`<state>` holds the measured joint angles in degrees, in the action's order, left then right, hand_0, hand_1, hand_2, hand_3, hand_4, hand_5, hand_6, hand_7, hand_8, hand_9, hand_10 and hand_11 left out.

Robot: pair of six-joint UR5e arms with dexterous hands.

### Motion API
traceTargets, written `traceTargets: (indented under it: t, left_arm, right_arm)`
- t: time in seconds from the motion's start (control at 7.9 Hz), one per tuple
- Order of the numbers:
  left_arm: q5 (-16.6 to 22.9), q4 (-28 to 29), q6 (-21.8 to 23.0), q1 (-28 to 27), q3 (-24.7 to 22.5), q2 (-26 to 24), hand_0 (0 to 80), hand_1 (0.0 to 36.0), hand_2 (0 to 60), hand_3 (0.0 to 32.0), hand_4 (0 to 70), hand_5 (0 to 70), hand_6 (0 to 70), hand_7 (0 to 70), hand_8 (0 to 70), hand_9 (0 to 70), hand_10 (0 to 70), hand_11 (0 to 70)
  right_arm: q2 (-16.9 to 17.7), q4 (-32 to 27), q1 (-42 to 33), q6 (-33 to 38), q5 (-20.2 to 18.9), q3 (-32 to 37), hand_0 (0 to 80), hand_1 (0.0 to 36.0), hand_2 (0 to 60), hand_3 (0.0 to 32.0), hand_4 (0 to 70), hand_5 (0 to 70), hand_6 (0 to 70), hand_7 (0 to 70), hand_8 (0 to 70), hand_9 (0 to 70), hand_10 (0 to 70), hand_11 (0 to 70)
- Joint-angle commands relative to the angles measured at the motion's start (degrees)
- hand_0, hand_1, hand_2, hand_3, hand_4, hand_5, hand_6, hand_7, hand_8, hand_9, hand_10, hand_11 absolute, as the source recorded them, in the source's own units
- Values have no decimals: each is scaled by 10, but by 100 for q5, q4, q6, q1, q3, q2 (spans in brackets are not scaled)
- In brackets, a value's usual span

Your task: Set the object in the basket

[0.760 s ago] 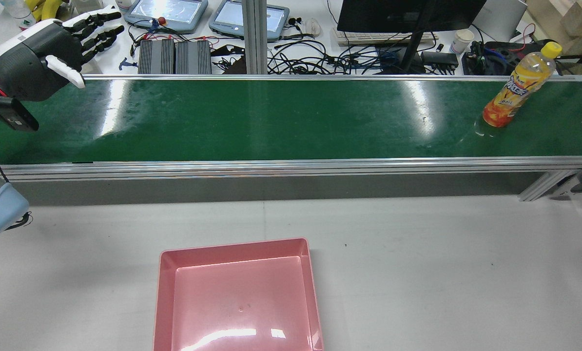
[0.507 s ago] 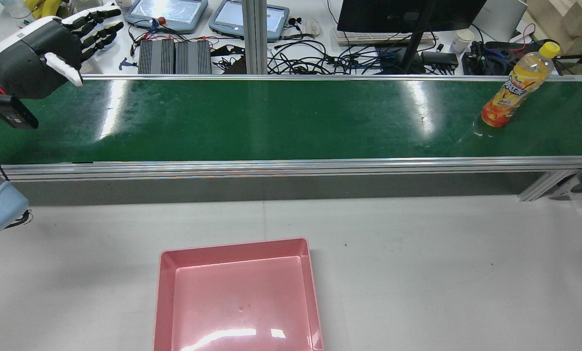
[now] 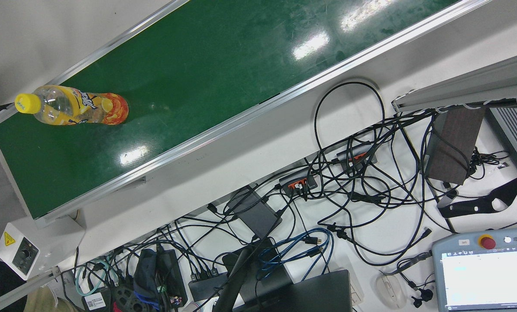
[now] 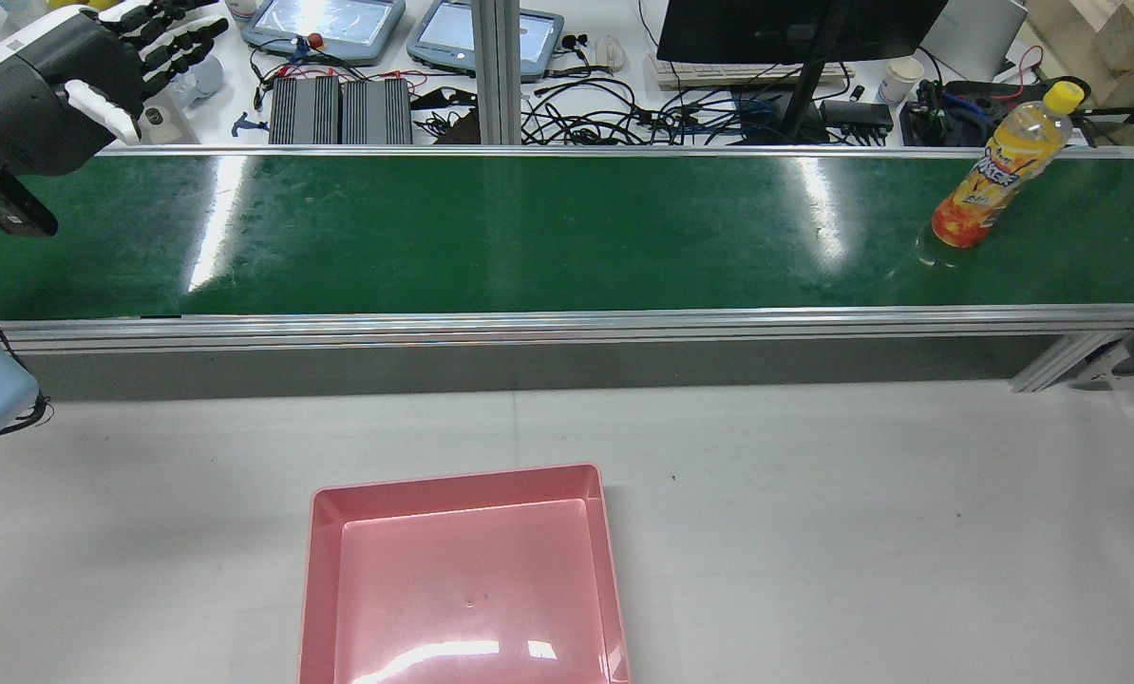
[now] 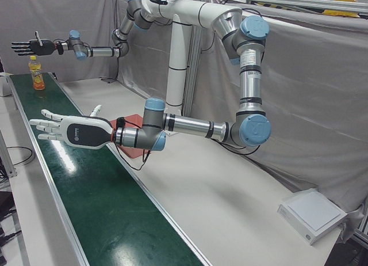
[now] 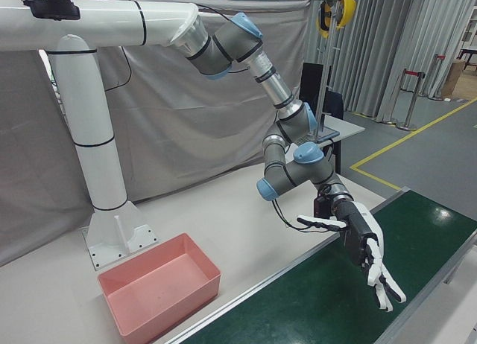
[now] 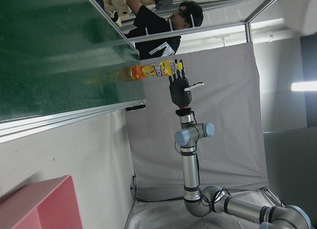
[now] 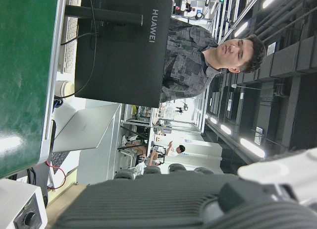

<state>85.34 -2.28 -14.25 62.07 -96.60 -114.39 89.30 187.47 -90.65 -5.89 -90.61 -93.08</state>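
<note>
Left hand (image 4: 49,81) spread above belt (image 4: 529,233), right hand (image 5: 31,46) spread (left-front and left hand views), bottle (image 4: 999,180) upright

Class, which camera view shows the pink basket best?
The rear view: the pink basket shows nearly whole from above, empty. The right-front view shows it whole but oblique; the left hand view catches a corner, and the left-front view only a sliver.

I am working in a robotics lab inside an industrial hall. A green conveyor belt (image 4: 567,228) in an aluminium frame crosses the station, grey curtains (image 5: 310,105) screen it off, and the operators' worktop (image 3: 371,208) behind the belt carries tangled cables (image 3: 353,182), teach pendants (image 4: 330,24), a monitor (image 4: 795,28) and a keyboard (image 4: 747,71). Yellow floor lines (image 6: 402,143) run outside.
</note>
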Motion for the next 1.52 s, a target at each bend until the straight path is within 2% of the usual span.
traceTargets:
  t: [0.0, 0.51, 1.39]
  left_arm:
    - [0, -9, 1, -2, -25, 22, 599, 23, 0, 8, 128, 177, 2, 13, 76, 95, 14, 33]
    - [0, -27, -25, -63, 45, 31, 591, 22, 0, 0, 130, 186, 7, 16, 75, 95, 21, 43]
    - [0, -44, 36, -2, -60, 22, 600, 24, 0, 10, 129, 180, 3, 17, 74, 93, 18, 39]
  right_arm:
    - [0, 0, 4, 0, 0, 0, 0, 0, 0, 0, 0, 0, 0, 0, 0, 0, 0, 0]
    - [0, 0, 4, 0, 0, 0, 0, 0, 0, 0, 0, 0, 0, 0, 0, 0, 0, 0]
    - [0, 0, -5, 0, 0, 0, 0, 0, 0, 0, 0, 0, 0, 0, 0, 0, 0, 0]
